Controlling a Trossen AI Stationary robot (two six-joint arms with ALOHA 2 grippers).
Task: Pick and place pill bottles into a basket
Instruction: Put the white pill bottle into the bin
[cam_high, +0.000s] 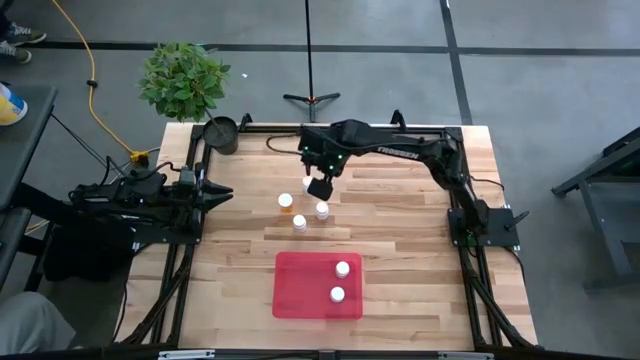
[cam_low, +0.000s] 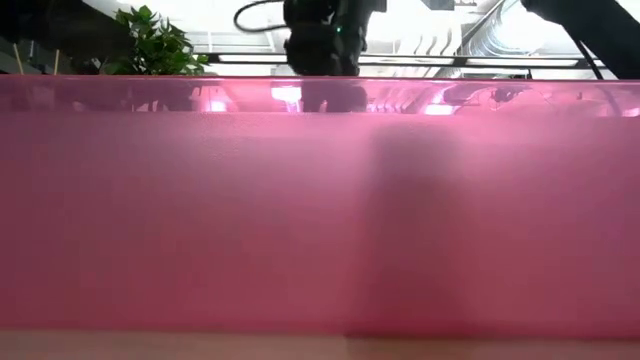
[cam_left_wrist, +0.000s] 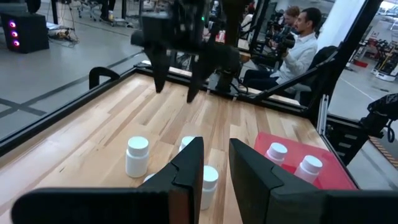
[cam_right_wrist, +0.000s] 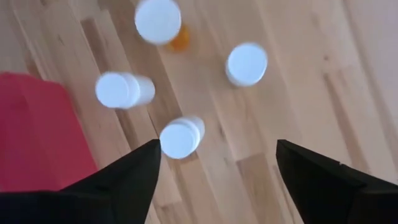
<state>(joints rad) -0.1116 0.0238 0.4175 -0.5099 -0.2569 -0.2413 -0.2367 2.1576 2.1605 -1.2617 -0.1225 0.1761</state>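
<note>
The red tray (cam_high: 300, 290) lies at the near middle of the table with two white-capped bottles (cam_high: 343, 268) (cam_high: 337, 294) standing in it. Several more bottles stand on the wood beyond it, one with an orange body (cam_high: 286, 202), the others white (cam_high: 299, 222) (cam_high: 322, 210). My right gripper (cam_high: 319, 187) hangs open above this group, fingers pointing down and touching nothing; its wrist view shows the bottles (cam_right_wrist: 180, 137) (cam_right_wrist: 247, 63) below and between its fingers (cam_right_wrist: 214, 165). My left gripper (cam_left_wrist: 214, 171) waits at the table's left, slightly open and empty.
A dark round pot (cam_high: 222, 130) stands at the far left corner with a green plant (cam_high: 185, 78) growing in it. The tray's wall (cam_low: 320, 220) fills the low view. People sit beyond the table's right side (cam_left_wrist: 298, 37). Bare wood lies right of the bottles.
</note>
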